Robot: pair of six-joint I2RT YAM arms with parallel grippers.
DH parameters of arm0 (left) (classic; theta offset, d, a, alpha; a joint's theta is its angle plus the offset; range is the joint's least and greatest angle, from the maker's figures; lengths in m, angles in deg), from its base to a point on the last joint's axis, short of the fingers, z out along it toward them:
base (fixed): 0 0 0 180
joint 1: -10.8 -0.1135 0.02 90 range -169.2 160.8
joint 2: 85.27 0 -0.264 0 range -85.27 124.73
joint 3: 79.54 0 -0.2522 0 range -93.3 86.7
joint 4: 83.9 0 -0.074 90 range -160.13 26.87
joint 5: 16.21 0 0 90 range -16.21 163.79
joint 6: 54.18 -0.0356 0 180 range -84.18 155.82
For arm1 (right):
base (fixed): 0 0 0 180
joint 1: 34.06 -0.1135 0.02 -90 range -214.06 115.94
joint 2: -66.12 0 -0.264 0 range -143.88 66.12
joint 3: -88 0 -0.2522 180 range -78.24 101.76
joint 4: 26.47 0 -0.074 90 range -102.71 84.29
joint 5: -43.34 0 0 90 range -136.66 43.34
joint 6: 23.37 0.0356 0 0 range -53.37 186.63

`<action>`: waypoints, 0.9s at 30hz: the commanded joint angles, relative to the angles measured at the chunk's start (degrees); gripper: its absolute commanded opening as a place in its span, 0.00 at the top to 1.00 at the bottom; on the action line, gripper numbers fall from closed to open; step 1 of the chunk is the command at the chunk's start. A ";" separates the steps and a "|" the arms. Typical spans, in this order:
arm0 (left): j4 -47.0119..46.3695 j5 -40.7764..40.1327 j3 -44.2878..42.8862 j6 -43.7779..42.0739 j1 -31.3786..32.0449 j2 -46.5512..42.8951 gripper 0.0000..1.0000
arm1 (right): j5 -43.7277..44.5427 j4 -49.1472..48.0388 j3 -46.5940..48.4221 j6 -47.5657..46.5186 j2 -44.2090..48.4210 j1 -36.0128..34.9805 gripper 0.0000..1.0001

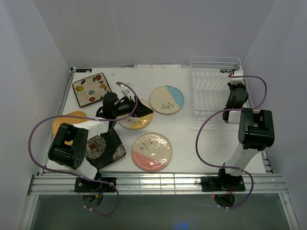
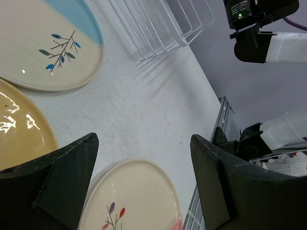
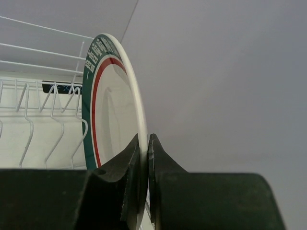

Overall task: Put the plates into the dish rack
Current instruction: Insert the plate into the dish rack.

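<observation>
At the rack's (image 1: 211, 76) far right corner, the right hand (image 3: 144, 143) is clamped on the rim of the teal plate (image 3: 108, 110), held on edge. Best to hold it upright, line it up between two tines, lower slowly, then release. The left hand (image 2: 143, 143) hangs open over the worktop (image 2: 144, 105).

Bright, even light from overhead in all three views. The white table (image 1: 182, 120) looks slightly washed out. In the left wrist view, soft shadows of the dish rack (image 2: 158, 24) wires streak the table, and white glare spots sit on the yellow plate (image 2: 19, 139).
</observation>
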 commanded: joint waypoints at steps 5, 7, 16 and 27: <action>-1.83 1.07 0.58 -1.14 0.33 -2.87 0.12 | 1.53 -30.96 0.84 -3.11 -0.40 -0.33 0.92; -1.92 1.07 0.67 -1.14 0.42 -3.05 0.12 | 1.70 -31.23 0.84 -2.85 -0.57 -0.33 0.92; -2.09 0.98 0.84 -1.40 0.59 -3.49 0.12 | 3.02 -32.19 0.84 -2.05 -0.92 -1.03 0.92; -2.36 0.98 0.76 -1.58 0.68 -2.96 0.12 | 7.50 -29.83 6.55 -5.31 -3.21 -3.05 0.92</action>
